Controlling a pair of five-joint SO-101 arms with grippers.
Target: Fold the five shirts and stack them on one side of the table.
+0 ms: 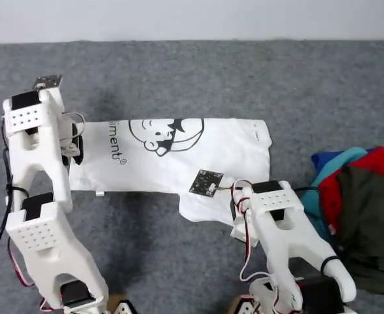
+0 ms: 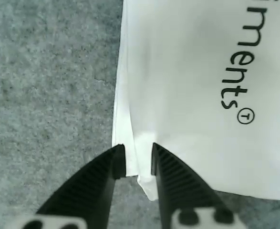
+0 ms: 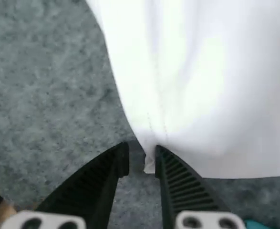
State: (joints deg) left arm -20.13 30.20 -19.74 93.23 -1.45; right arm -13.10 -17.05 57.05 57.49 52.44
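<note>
High view: the white shirt (image 1: 178, 163), partly folded on the table (image 1: 309, 78), has both narrow jaws part open at its edges; the coloured heap (image 1: 362, 203) is left unfolded.

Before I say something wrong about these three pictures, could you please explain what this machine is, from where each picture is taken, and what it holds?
The machine is two small white robot arms standing side by side at a grey table: the left arm and the right arm. The high view comes from a fixed camera looking down over the table. The other two pictures come from small cameras on the arms' wrists, so each looks down at its own black gripper. A white shirt with a black drawing lies spread on the table, and a pile of coloured shirts sits on the right arm's side. The left gripper hovers empty over the white shirt's edge near the printed letters. The right gripper, still part open, is closing on another edge of it.
</note>
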